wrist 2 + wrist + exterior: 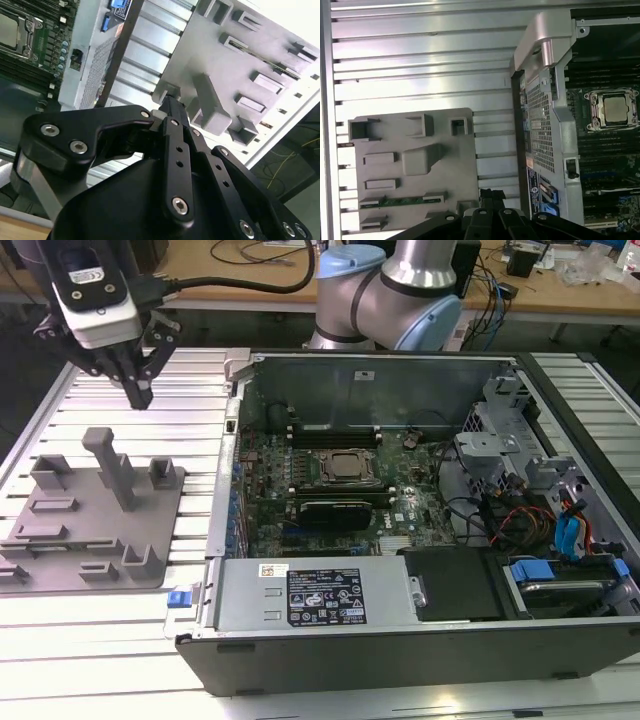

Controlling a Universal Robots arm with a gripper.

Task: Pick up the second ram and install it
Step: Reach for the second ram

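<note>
Up over the ribbed metal table (200, 420), the black two-fingered gripper (140, 395) hangs pinched closed, holding nothing. Below sits a grey plastic fixture plate (100, 530); the second ram (402, 201), a thin green circuit-board stick, lies slotted along one edge of the plate. An open black computer case (400, 645) stands beside the plate.

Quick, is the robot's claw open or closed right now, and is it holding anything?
Gripper: closed, holding nothing. It hangs near the grey fixture plate, where the second ram lies in its holder.
</note>
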